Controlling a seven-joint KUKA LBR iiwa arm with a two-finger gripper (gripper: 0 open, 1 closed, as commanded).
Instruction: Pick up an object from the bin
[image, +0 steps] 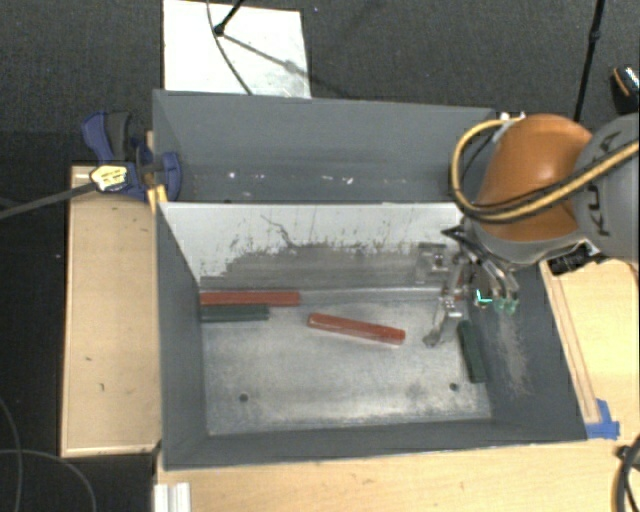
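- Bin (330, 385): grey metal, floor scuffed, sloped walls on all sides. Four small bars lie loose in it, no heap.
- Arm (612, 185) enters from the right, over the bin's right rim. Orange cover (530, 165) on the wrist, with a yellowish cable (462, 185) looped around it.
- Tool (446, 330): down low at the right end of the floor, close to where the floor meets the right wall. Its metal tip looks at or just above the floor.
- Tool opening: cannot tell how wide it stands. The parts overlap from this angle. Nothing seen gripped.
- Dark bar (472, 355): short, nearly black. It lies just right of the tool at the foot of the right wall, running lengthwise toward the front of the bin. Its upper end is just beside the tool's tip; contact cannot be judged.
- Brown bar (357, 329): reddish-brown, flat on the mid floor, tilted a little down to the right. Its right end is near the tool's left side, with a small gap.
- So the tool sits between the brown bar's right end and the dark bar, closer to the dark one.
- Red bar (250, 297): at the left of the floor, along the foot of the back wall, lying level.
- Green bar (234, 313): dark green, shorter, touching the red bar's front edge. Both are well apart from the tool.
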